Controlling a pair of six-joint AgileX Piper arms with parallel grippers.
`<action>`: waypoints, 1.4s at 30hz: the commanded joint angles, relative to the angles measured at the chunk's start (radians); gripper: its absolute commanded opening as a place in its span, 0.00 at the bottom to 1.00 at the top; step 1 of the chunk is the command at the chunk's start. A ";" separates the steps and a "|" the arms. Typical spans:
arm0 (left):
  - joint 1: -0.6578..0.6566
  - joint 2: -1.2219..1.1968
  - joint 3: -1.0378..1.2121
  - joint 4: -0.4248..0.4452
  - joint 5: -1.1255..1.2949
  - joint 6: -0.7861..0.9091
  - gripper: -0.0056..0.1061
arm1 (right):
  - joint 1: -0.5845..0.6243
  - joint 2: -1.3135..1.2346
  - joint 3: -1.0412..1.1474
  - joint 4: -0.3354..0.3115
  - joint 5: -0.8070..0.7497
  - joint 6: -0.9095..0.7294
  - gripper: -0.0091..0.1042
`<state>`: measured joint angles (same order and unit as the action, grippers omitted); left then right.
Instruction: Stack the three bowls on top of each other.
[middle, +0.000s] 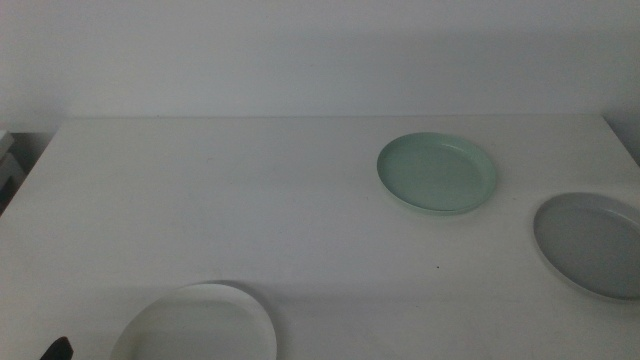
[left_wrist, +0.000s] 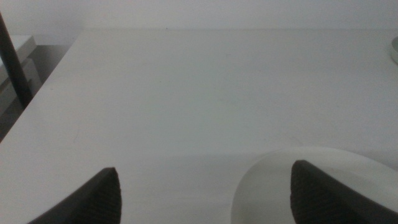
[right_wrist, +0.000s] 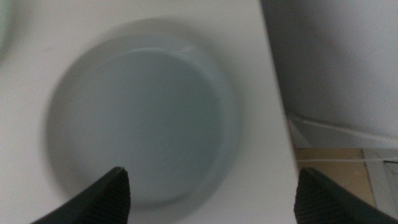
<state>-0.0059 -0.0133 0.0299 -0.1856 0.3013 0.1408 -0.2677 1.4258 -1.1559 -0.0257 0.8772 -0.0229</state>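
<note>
Middle view: mint green bowl (middle: 437, 172), grey bowl (middle: 592, 243) and white bowl (middle: 197, 322) lie apart, none stacked; left gripper (left_wrist: 205, 199) spread, one jaw over white; right gripper (right_wrist: 214, 196) spread above grey.

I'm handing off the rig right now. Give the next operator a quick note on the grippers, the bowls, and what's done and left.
Left gripper: open, low at the table's near left, by the white bowl.
Right gripper: open, above the grey bowl at the table's right edge.
Green bowl: alone, right of centre, farther back.
Done: nothing stacked; all three bowls lie apart, none held.
Left: pick a base bowl and stack the other two on it.
</note>
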 joint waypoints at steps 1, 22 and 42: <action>-0.002 -0.014 0.006 -0.005 -0.076 -0.009 0.85 | -0.041 0.053 -0.075 -0.006 -0.059 -0.031 0.72; -0.002 -0.014 0.006 -0.005 -0.076 -0.009 0.85 | -0.076 0.538 -0.163 -0.030 -0.202 -0.041 0.48; -0.002 -0.014 0.006 -0.005 -0.076 -0.009 0.85 | 0.070 0.193 -0.157 0.031 -0.028 -0.034 0.08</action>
<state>-0.0059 -0.0133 0.0299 -0.1856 0.3013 0.1408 -0.2250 1.7070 -1.2937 -0.0060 0.8511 -0.0566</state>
